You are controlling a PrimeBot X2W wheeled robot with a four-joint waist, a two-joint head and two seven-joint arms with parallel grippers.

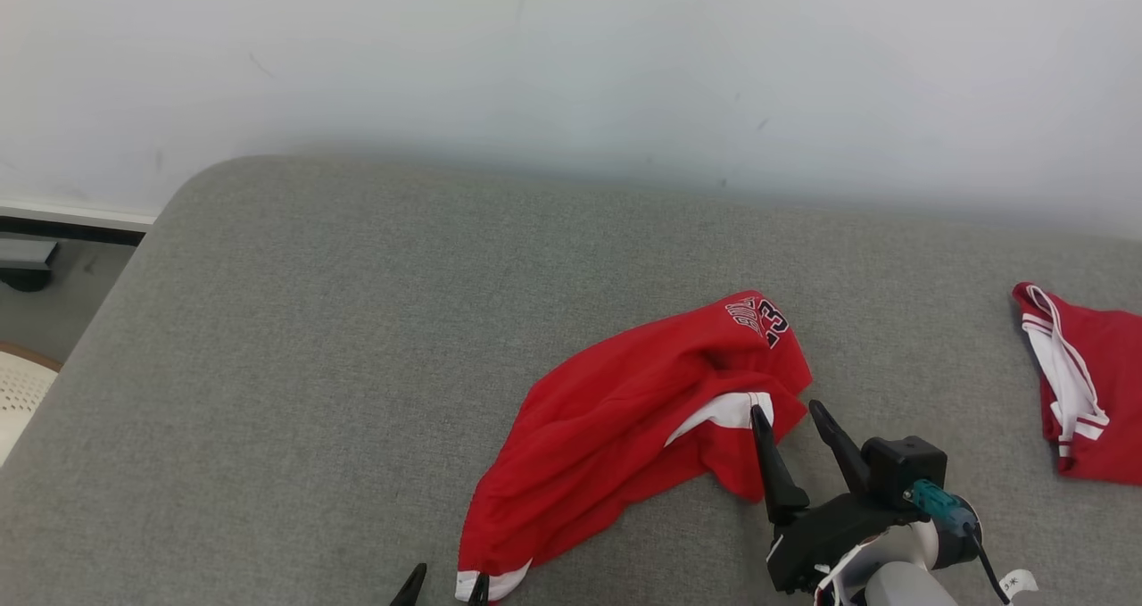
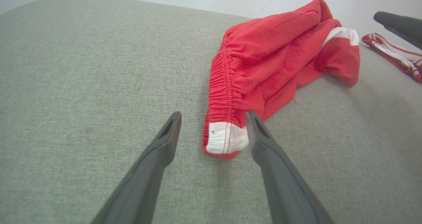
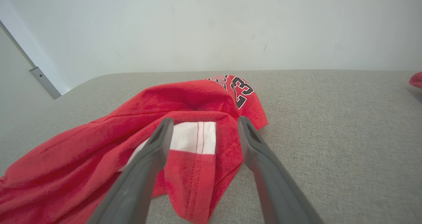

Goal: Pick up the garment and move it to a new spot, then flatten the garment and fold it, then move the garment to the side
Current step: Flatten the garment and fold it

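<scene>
The garment [image 1: 624,419] is a pair of red shorts with white trim and a "23" print, lying crumpled on the grey cushion [image 1: 312,338]. My left gripper [image 1: 443,585] is open at the bottom edge of the head view, its fingers straddling the white-tipped waistband corner [image 2: 227,138]. My right gripper [image 1: 788,414] is open too, its fingers on either side of the garment's [image 3: 197,102] white-trimmed hem [image 3: 193,140] near the print. Nothing is pinched in either one. In the left wrist view the garment [image 2: 273,52] stretches away toward the upper right.
A second red and white piece of clothing [image 1: 1079,383] lies at the cushion's right edge, also seen as striped cloth [image 2: 395,54] in the left wrist view. A pale wall [image 1: 571,62] runs behind the cushion. The floor [image 1: 45,303] drops away at the far left.
</scene>
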